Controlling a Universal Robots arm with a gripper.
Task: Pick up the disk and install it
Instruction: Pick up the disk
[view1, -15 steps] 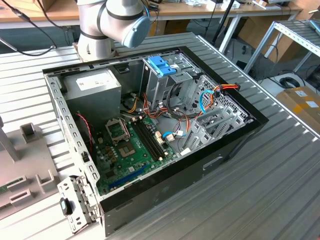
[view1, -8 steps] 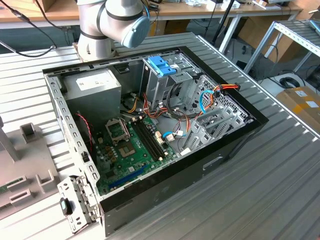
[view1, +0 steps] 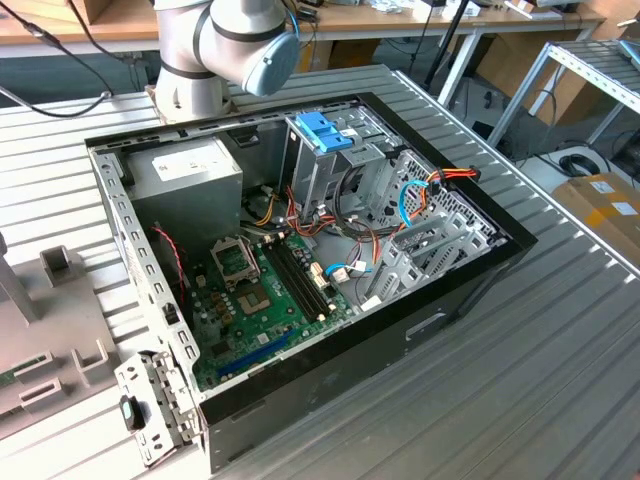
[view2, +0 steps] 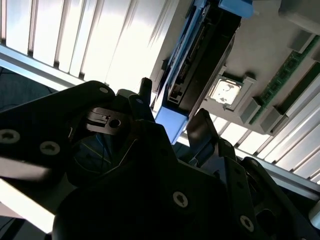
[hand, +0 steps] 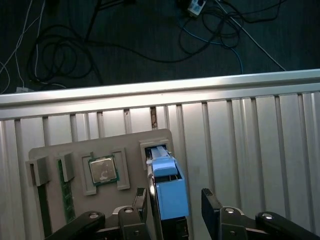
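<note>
On the ribbed bench (hand: 250, 150) the disk (hand: 167, 177) stands edgewise in a grey tray (hand: 75, 150), unlifted. The spread-open pincer (hand: 175, 199) straddles it; the case's (view1: 400, 340) twelve-o'clock drive cage (view1: 305, 180) waits.

Legible text: none; the white sticker (view1: 185, 160) on the grey power-supply box (view1: 200, 205), at ten o'clock inside the open computer case (view1: 340, 372) in the exterior view, bears print too small to read.

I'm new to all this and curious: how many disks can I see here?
1. The disk stands on edge in a slot of the grey holder, between the tool's open fingers. Others may be hidden inside the computer case.
</note>
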